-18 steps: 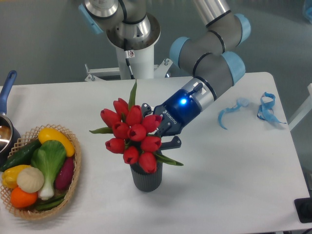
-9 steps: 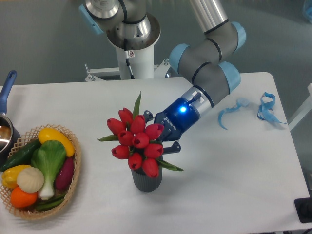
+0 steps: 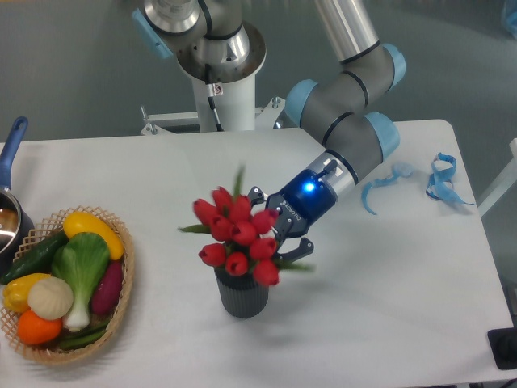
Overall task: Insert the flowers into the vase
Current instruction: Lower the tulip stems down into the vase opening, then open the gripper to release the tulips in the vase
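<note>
The flowers [image 3: 239, 234], a tight bunch of red tulip heads with green leaves, stand over the vase [image 3: 242, 297], a small dark grey ribbed cylinder on the white table. The bunch hides the vase's opening and their stems, so I cannot tell how deep they sit. My gripper [image 3: 279, 241] comes in from the right, just behind the bunch, with its fingers around the stems below the heads. The heads hide the fingertips. The bunch looks slightly blurred.
A woven basket [image 3: 121, 303] of vegetables sits at the front left. A pot with a blue handle [image 3: 11, 145] is at the left edge. Blue ribbon scraps [image 3: 440, 179] lie at the far right. The arm's white base [image 3: 222, 97] stands at the back.
The gripper and the flowers have shifted to the right and a little down, bringing the bunch more squarely over the vase. The vase has not moved.
</note>
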